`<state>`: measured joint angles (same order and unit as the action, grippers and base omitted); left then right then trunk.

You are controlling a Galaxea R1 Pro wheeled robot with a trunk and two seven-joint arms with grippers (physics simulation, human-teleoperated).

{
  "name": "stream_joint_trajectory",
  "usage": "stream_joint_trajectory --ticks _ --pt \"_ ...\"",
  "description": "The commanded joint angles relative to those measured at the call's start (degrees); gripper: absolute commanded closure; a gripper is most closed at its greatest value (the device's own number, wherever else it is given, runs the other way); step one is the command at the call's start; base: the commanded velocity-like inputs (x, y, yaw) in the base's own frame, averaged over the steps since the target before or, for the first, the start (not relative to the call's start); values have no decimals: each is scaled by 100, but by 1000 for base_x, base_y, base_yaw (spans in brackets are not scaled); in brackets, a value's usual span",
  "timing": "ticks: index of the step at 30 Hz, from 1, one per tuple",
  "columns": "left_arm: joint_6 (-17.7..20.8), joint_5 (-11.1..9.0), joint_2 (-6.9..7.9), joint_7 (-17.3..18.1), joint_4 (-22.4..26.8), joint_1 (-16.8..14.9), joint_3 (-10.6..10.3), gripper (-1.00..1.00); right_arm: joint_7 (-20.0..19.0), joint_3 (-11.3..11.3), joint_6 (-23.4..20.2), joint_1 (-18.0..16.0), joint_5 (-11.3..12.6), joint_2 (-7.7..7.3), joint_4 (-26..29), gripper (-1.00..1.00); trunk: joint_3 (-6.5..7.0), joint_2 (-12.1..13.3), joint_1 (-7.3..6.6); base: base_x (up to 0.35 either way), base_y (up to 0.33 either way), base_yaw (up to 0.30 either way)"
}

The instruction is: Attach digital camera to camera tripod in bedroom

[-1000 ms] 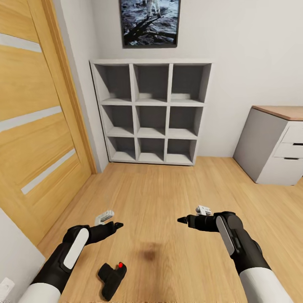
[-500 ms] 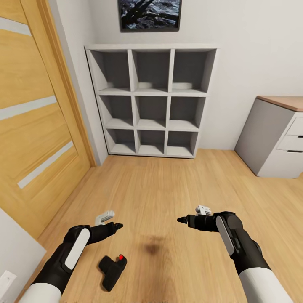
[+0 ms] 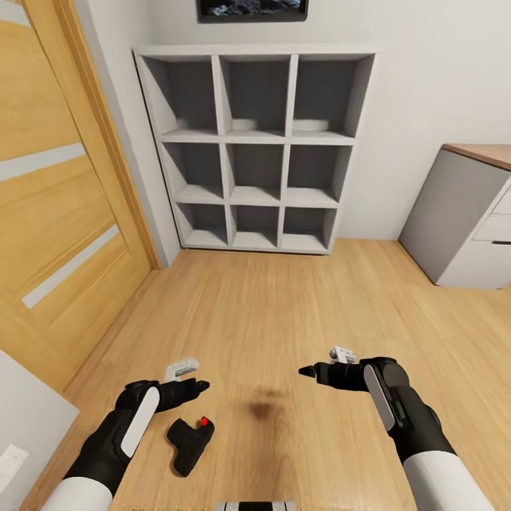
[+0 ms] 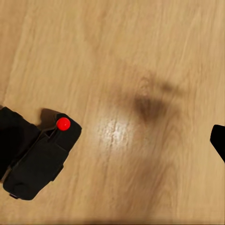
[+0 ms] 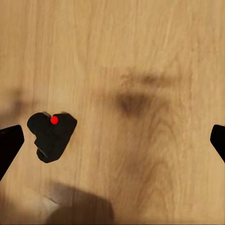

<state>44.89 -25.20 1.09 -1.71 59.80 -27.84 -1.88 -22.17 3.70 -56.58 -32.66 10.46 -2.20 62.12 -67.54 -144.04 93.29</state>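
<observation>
Early stage, by the look of it: the camera (image 3: 189, 445) lies ungrasped on the wood floor (image 3: 284, 319), just beside the left gripper (image 3: 200, 386). The right gripper (image 3: 306, 370) hovers empty and spread wide. Whether the left is spread cannot be told. Pickup and mounting remain.

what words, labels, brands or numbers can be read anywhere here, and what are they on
None: no readable text in any view.
digital camera: matte black with a red button, no brand or lettering visible.
framed picture: a dark photo cut off at the top edge, no caption visible.
cube shelf, door and desk: plain surfaces.
left pincer and right pincer: no markings legible.
</observation>
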Motion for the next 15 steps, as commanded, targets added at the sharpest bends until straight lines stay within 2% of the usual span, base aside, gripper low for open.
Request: stream_joint_trajectory --ticks 1,15 --pt "19 -15 -4 -19 4 -2 -12 -100 -15 8 -28 -3 8 1 -1 -100 -28 -4 1 0 0 0" --pt "19 27 -35 -15 -4 -2 -15 -100 -16 14 -29 2 -3 1 -41 -100 -338 -22 37 0 0 0"
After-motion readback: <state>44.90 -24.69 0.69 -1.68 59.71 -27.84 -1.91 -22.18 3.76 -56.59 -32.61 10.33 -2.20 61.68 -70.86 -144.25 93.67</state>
